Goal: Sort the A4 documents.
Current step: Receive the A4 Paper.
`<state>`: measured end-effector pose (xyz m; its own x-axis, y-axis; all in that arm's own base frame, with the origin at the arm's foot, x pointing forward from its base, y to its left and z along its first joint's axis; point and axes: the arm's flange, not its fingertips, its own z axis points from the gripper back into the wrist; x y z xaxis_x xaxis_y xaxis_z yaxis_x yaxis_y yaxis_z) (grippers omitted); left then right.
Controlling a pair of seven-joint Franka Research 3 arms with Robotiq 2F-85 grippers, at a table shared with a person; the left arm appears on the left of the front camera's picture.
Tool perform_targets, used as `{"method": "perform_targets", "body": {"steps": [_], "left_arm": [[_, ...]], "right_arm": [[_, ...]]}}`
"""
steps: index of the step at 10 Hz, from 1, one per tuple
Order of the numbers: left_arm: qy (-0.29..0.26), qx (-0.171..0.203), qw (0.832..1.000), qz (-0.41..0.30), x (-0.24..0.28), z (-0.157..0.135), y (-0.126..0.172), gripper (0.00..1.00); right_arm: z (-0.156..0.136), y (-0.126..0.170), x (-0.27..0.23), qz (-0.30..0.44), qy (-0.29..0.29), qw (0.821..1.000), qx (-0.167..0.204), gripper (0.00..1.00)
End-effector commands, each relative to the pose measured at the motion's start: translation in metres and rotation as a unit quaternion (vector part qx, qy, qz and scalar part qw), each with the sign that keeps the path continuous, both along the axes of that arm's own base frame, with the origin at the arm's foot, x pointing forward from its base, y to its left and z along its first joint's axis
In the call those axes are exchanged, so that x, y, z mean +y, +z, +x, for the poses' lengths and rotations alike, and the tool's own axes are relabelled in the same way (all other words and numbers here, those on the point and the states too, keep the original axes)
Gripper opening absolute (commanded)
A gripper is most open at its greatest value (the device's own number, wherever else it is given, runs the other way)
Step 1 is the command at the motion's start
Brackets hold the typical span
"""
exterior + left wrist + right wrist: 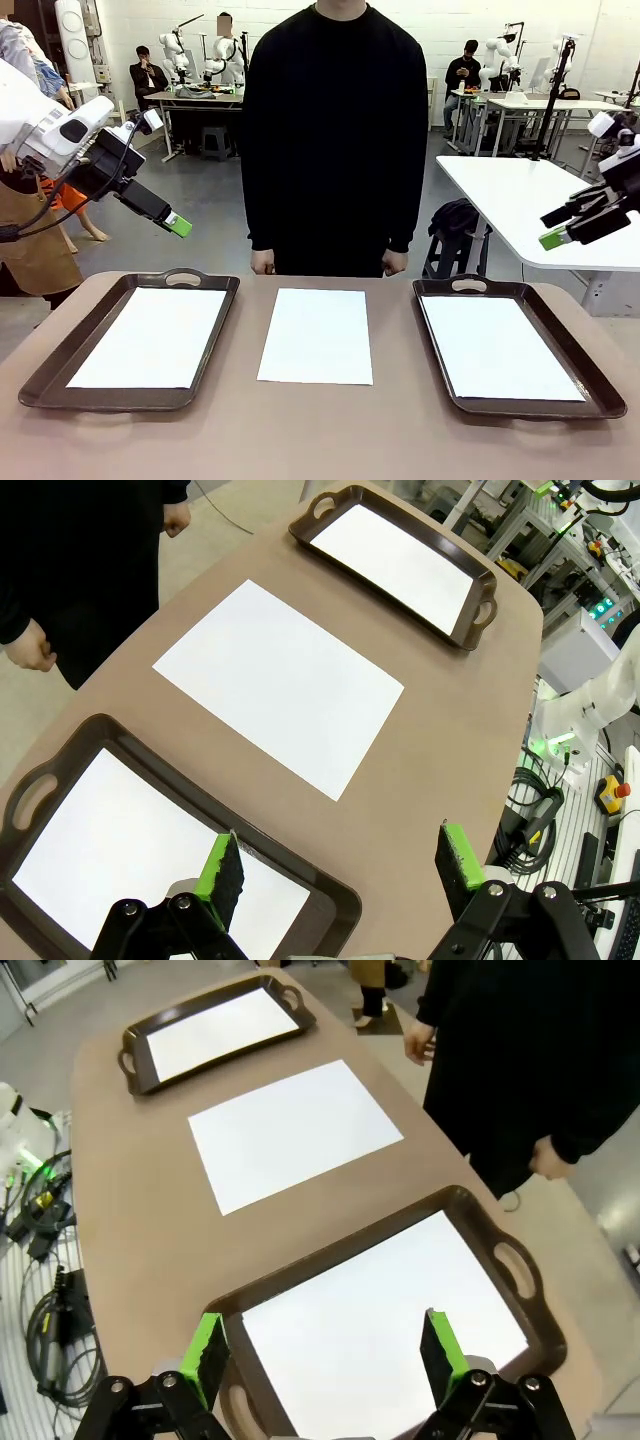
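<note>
Brown counter (320, 432) seen from the front, bearing the A4 documents: the left sheet (150, 338) lies flat inside the left tray (100, 400); the middle sheet (317, 335) lies bare on the counter between the trays; the right sheet (498, 348) lies flat inside the right tray (540, 408); a person (335, 140) in black stands at the far edge; my left jaws and right jaws hang raised at either side, above the trays. From my left wrist, my left pads (218, 870) stand wide apart with nothing between them, over the left tray's edge; the middle sheet (280, 685) lies beyond. From my right wrist, my right pads (208, 1355) gape just as wide, empty, above the right sheet (380, 1310).
</note>
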<state>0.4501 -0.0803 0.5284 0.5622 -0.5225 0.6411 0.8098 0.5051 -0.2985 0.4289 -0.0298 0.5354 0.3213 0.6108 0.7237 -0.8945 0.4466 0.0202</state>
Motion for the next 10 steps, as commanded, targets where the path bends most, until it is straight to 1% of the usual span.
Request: {"method": "perform_targets", "body": {"steps": [1, 2, 5, 7, 9, 10], "left_arm": [[-0.002, 0.0, 1.0, -0.003, 0.001, -0.001, 0.0, 1.0], [-0.002, 0.0, 1.0, -0.003, 0.001, -0.001, 0.0, 1.0], [-0.002, 0.0, 1.0, -0.003, 0.001, -0.001, 0.0, 1.0], [-0.002, 0.0, 1.0, -0.003, 0.001, -0.001, 0.0, 1.0], [-0.002, 0.0, 1.0, -0.003, 0.001, -0.001, 0.0, 1.0], [-0.002, 0.0, 1.0, -0.003, 0.001, -0.001, 0.0, 1.0]], "right_arm": [[-0.006, 0.01, -0.009, -0.003, 0.012, 1.0, 0.022, 1.0], [-0.006, 0.014, -0.012, 0.002, 0.015, 0.999, 0.038, 1.0], [0.002, 0.016, -0.012, 0.026, 0.039, 0.993, 0.108, 1.0], [0.003, 0.02, -0.013, 0.043, 0.041, 0.991, 0.122, 1.0], [0.005, 0.022, -0.012, 0.058, 0.017, 0.988, 0.143, 1.0], [0.005, 0.022, -0.012, 0.06, 0.015, 0.988, 0.141, 1.0]]}}
